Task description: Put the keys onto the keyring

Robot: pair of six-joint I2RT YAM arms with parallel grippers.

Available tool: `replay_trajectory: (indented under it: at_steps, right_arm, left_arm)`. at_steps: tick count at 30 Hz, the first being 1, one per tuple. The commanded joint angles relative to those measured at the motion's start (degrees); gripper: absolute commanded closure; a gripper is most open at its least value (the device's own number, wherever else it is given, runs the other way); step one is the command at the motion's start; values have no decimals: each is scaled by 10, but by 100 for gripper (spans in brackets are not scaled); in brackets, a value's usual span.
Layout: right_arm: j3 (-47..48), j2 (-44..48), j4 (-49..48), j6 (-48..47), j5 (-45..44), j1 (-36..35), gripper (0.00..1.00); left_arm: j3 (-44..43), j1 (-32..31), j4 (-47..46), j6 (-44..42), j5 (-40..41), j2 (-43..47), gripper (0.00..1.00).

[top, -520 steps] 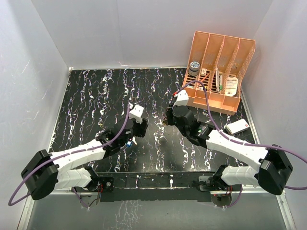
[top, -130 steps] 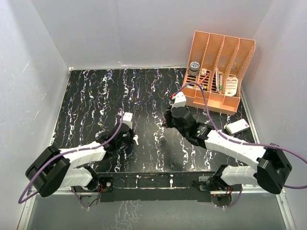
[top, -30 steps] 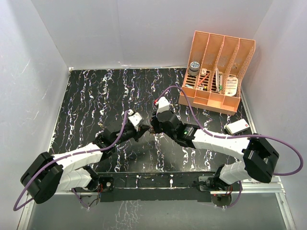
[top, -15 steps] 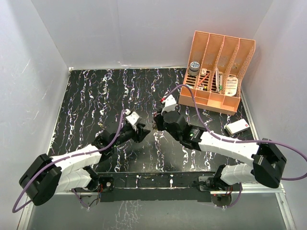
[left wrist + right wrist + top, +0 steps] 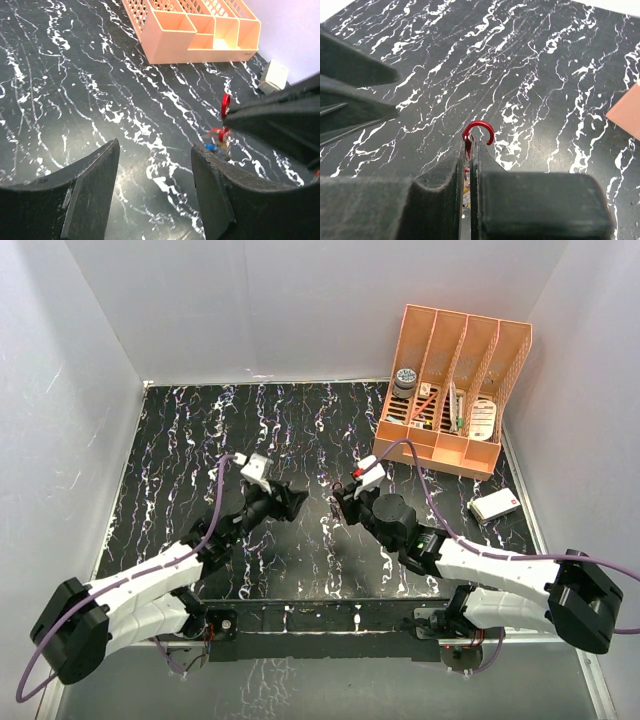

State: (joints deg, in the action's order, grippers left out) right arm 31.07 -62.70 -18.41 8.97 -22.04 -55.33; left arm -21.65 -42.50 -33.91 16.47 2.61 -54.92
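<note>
Wire of the keyring (image 5: 478, 131) juts past the tips of the right jaws. In the right wrist view we see them pinched almost together on it, with only a thin slit left between them. The red loop curls out in front as a hook with an open end, seemingly held clear of the desk (image 5: 535, 60). Down inside that slit we make out a speck of yellow, too small for us to name. From the left wrist view the loop shows edge-on at the very tip of the right jaws. The keys (image 5: 219, 141) hang just beneath it in a small blurred bunch with red and blue heads, and we cannot tell whether any of them is threaded on the wire. The left jaws stand wide apart with nothing in them, and the loop and bunch lie beyond them and off to their right, not inside their gap. In the top view the two sets of jaws face each other near the desk's middle, close but apart. An orange organizer (image 5: 455, 390) stands at the far right corner, and a small white box (image 5: 494, 505) lies near the right edge.
</note>
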Motion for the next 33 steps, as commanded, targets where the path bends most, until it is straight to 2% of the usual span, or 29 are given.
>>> replay_trajectory:
  at_steps: [1, 5, 12, 33]
  right_arm:
    - [27, -6, -75, -46, 24, 0, 100]
    - [28, -27, -108, -64, 32, 0, 100]
    - [54, -56, -110, -83, 38, 1, 100]
    - [72, -52, -95, -80, 53, 1, 100]
  left_arm:
    - [-93, 1, 52, 51, -7, -56, 42]
    - [-142, 5, 69, 79, -40, -113, 43]
    - [-188, 7, 82, 85, -67, -148, 46]
    - [-181, 9, 35, 64, -131, -175, 64]
